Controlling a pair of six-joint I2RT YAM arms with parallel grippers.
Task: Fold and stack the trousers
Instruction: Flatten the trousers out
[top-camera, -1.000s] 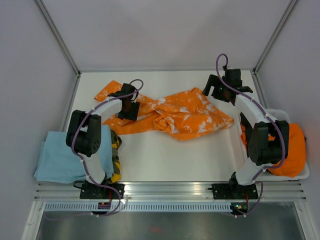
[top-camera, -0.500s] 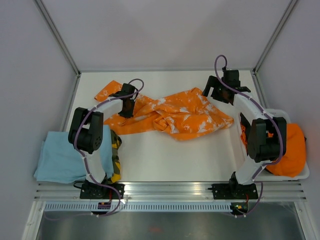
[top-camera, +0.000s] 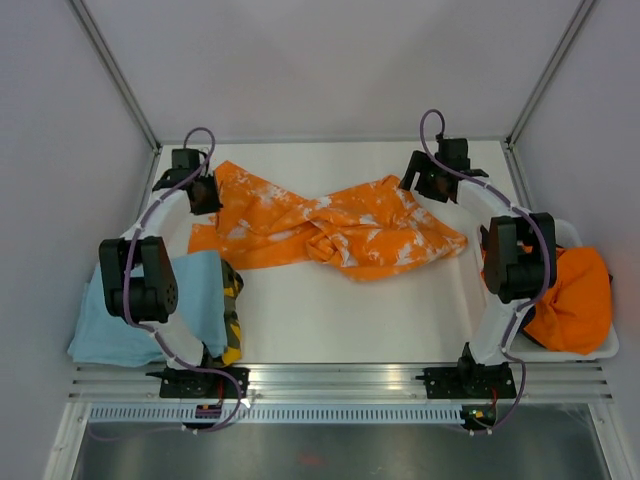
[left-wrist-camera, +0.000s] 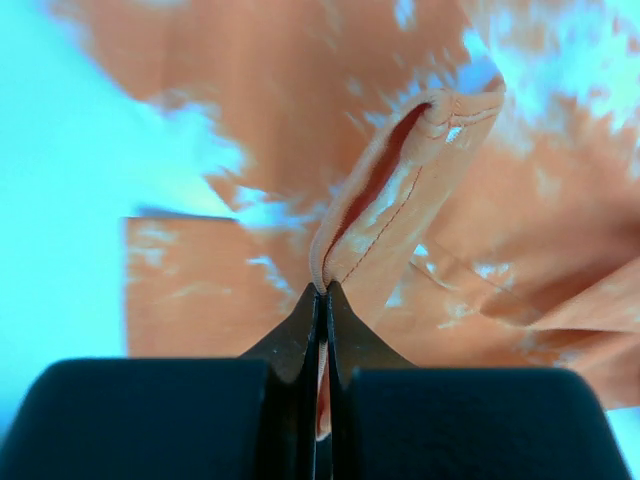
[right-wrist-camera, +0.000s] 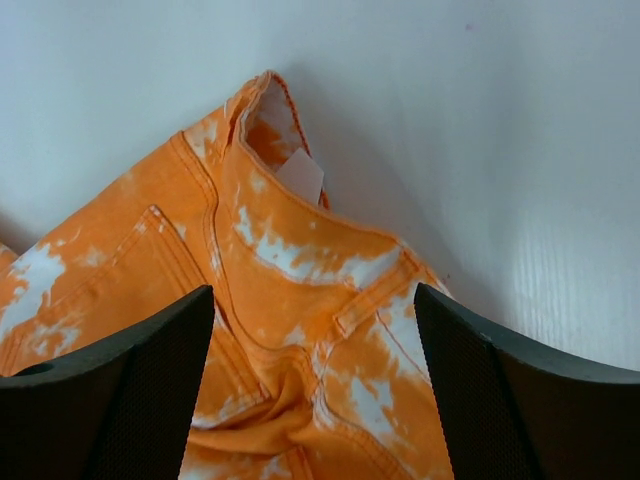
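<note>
We saw left hand (left-wrist-camera: 322, 292) pinching trousers (top-camera: 370, 235) hem (left-wrist-camera: 400, 170), right hand (right-wrist-camera: 312, 295) spread over waistband (right-wrist-camera: 290, 250); needed deep bite, taut pull.

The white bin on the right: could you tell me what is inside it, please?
A plain orange garment fills the white bin. The right arm covers its left part, and anything beneath the garment is hidden.

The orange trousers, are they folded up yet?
Not folded. The trousers lie spread and crumpled across the table, twisted into a bunch in the middle.
</note>
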